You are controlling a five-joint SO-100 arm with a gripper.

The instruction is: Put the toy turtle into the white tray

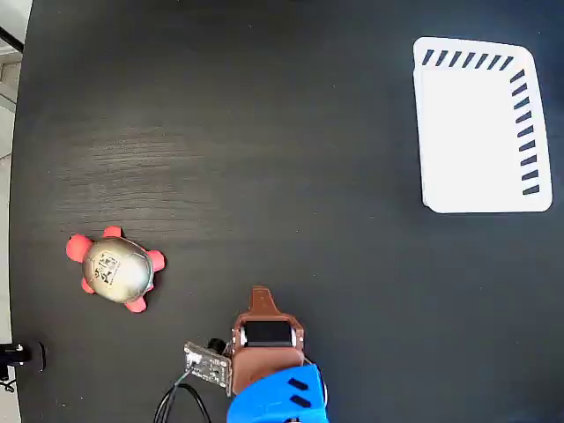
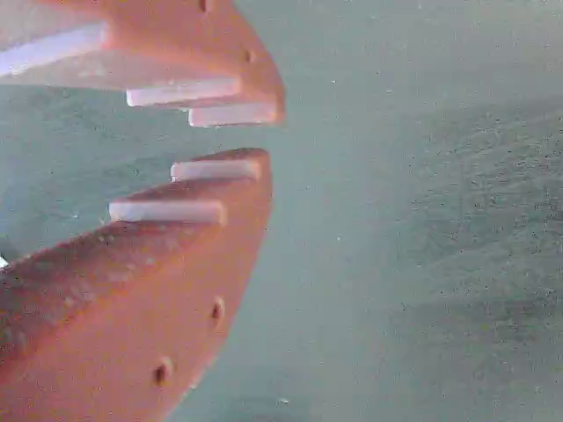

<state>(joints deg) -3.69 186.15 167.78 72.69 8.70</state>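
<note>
step: approach, nothing grasped | gripper nearly closed, empty, over bare table | toy turtle lower left, white tray upper right, well apart | next: we judge jaws must widen, swing left over shell

The toy turtle showed a shiny silvery-gold shell with a small black-and-white mark and coral-red head and feet, the white tray bore dark slanted slots along two edges, and the table was black.
</note>
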